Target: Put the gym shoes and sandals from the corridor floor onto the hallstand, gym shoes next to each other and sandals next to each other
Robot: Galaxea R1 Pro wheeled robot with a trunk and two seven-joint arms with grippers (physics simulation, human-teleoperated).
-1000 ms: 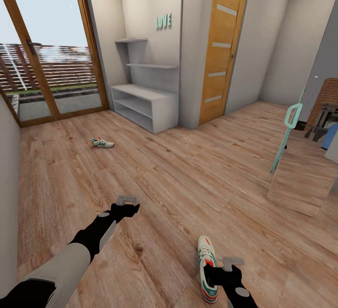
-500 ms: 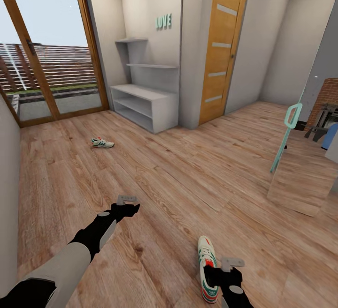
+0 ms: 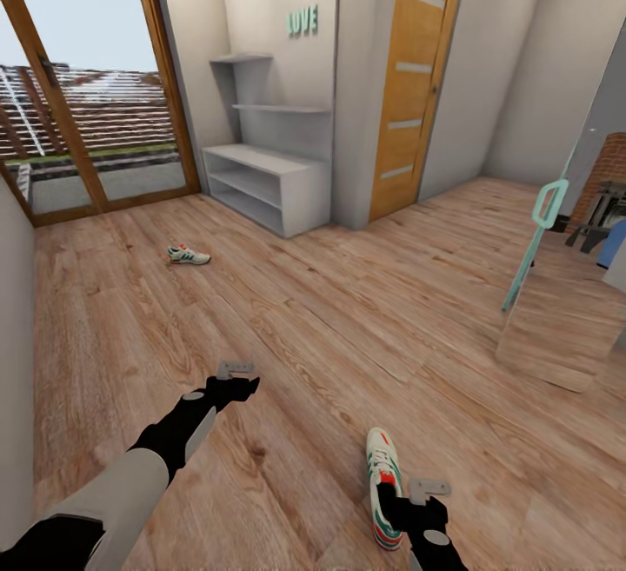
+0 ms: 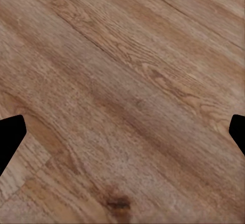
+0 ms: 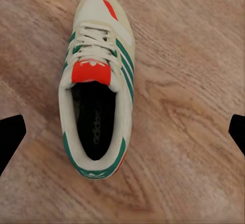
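Sneaker position governs the coming grasp: the near cream-white gym shoe with green side stripes and a red-orange tongue (image 3: 383, 486) lies on the light brown wood-plank corridor floor (image 3: 348, 319) directly under the right gripper (image 3: 429, 488), whose black wrist overlaps the shoe's heel end in the head view. In the right wrist view the near gym shoe (image 5: 98, 83) sits left of centre between the two dark fingertips, which stand wide apart and clear of it on both sides, so this pincer is spread and holds nothing. The shoe's long axis runs across the line joining the fingers, toe pointing away from the robot, so a straight descent would likely let the jaws close across the shoe's width near the collar. The right arm is plainly the nearer one; the left gripper (image 3: 235, 370) hovers over bare planks well apart from the shoe, its fingers also spread with nothing between them. The far gym shoe (image 3: 189, 255), of the same colours, lies on the floor well ahead, near the glass door and not far from the pale grey-white hallstand with two shelf tiers (image 3: 261, 184). Bare planks surround the near shoe on every side, leaving ample room to lower and lift.
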